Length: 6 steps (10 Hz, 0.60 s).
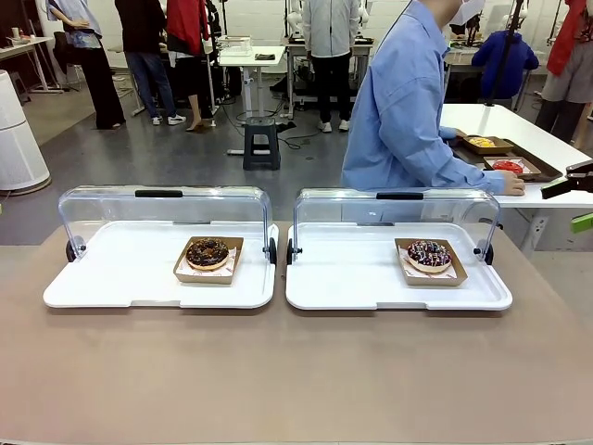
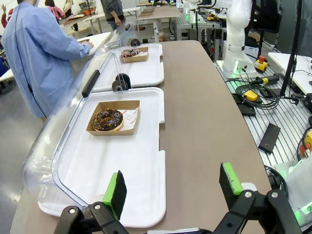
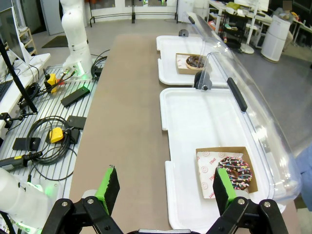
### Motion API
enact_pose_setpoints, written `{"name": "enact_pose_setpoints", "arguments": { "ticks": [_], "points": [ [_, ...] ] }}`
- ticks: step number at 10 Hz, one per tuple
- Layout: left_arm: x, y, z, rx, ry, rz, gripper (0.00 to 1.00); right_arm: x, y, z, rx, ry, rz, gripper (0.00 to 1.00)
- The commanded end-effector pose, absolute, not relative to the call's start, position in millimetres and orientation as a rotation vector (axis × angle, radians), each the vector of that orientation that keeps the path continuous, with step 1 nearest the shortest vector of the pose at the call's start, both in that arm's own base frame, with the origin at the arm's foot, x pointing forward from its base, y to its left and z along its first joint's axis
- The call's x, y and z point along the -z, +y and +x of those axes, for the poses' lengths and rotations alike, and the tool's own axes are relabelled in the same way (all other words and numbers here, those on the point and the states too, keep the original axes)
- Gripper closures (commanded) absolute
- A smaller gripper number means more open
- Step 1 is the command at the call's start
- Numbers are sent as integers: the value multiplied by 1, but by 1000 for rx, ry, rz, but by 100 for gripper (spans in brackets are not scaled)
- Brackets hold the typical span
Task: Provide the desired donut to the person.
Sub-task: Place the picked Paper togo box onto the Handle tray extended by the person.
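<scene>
Both tools gape empty: sprinkled donut (image 3: 234,172) just ahead of right tool (image 3: 165,190).

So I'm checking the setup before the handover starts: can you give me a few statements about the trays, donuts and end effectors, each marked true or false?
1. Each white tray holds one donut in a cardboard box. True: the left tray has the chocolate donut, the right tray the sprinkled donut.
2. Both clear lids are shut over the donuts. False: both are swung open toward the far side.
3. The left end effector grips a box. False: it is open, holding nothing.
4. The right end effector is open. True.
5. The person faces the robot. False: they are turned toward a side table.
</scene>
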State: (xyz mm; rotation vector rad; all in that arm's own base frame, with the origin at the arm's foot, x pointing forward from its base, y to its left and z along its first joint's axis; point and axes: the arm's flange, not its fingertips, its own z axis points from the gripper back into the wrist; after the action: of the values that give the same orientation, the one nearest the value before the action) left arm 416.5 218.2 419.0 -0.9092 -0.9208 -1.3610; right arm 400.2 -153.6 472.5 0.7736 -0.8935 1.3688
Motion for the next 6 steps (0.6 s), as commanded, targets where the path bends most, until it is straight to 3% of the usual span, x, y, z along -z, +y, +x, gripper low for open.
{"name": "enact_pose_setpoints", "arguments": {
  "ticks": [1, 6],
  "points": [
    [-421, 219, 415, 1354, -920, -919, 0, -473, -153, 399, -1378, -890, 775, 0],
    [-421, 219, 415, 1354, -920, -919, 0, -473, -153, 399, -1378, -890, 775, 0]
  ]
}}
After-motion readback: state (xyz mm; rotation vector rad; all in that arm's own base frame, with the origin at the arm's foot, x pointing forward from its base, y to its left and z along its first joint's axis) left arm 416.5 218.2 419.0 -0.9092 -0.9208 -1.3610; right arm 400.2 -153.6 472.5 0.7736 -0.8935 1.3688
